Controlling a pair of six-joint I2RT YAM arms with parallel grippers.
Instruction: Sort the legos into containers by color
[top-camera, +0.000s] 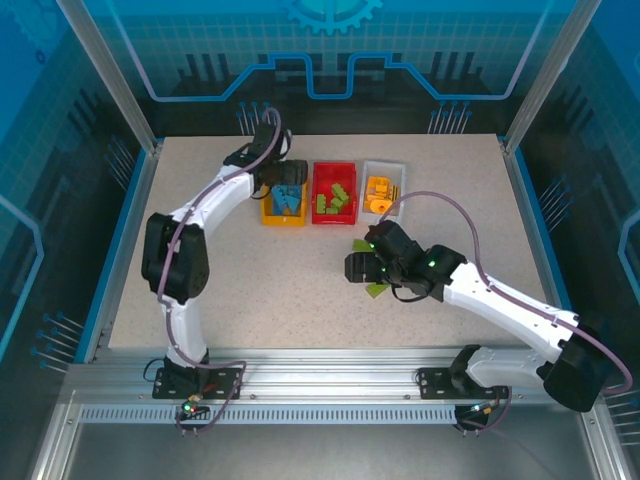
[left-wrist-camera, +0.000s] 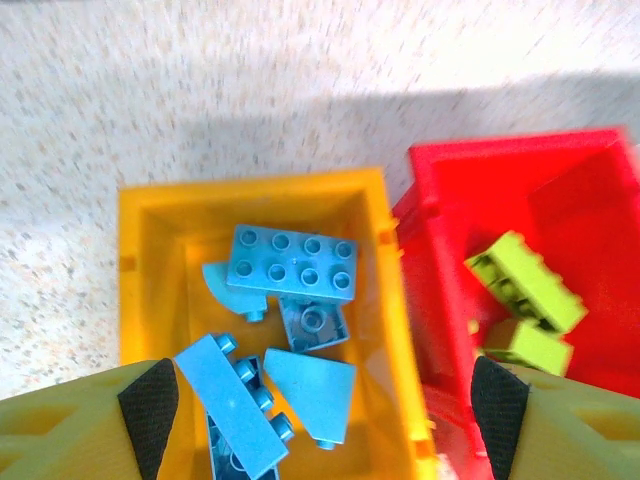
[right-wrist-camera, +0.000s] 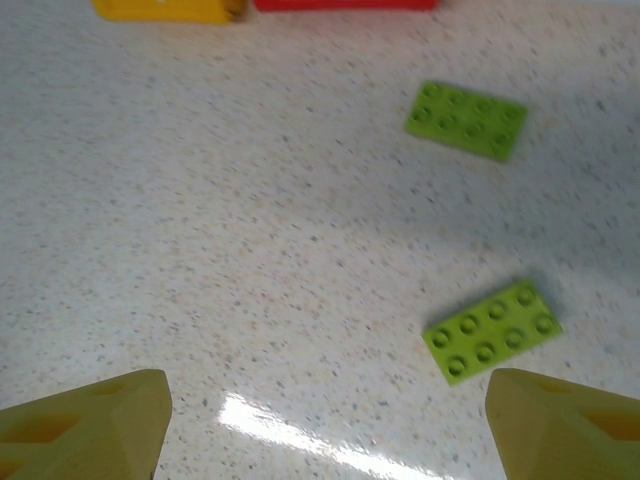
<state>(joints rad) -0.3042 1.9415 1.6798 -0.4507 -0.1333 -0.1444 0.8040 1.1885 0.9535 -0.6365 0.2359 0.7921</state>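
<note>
Locate the left tool (left-wrist-camera: 325, 410) at the upper left of the tabletop (top-camera: 280, 300), poised directly above the yellow-orange container (left-wrist-camera: 250, 190). In the left wrist view, note both fingers (left-wrist-camera: 148, 400) set wide apart, one at each side of the container, with nothing gripped. Find the blue legos (left-wrist-camera: 293, 262) lying loose inside this container: a flat eight-stud plate toward the far wall, a small single-stud piece just below it, a long brick (left-wrist-camera: 235, 405) tilted at the near left, clear of both pads, and a smooth wedge-shaped piece just beside that brick. Moving right, find the red container (left-wrist-camera: 520, 160) just beside the yellow-orange one, with green legos (left-wrist-camera: 525, 280) resting on its floor. Further right, in the top view, identify the white container (top-camera: 385, 166) last in the same row, holding orange legos (top-camera: 378, 193). Nearer the arm bases and right of centre, locate the right tool (right-wrist-camera: 325, 430) well above bare tabletop, apart from all three containers. In the right wrist view, note its fingers (right-wrist-camera: 90, 420) spread wide, with only speckled surface between them and nothing held. Ahead of this tool, find two flat green eight-stud plates lying on the tabletop: the far plate (right-wrist-camera: 466, 120) short of the red container, and the near plate (right-wrist-camera: 491, 331) just beside the right-hand finger, touching neither finger.
</note>
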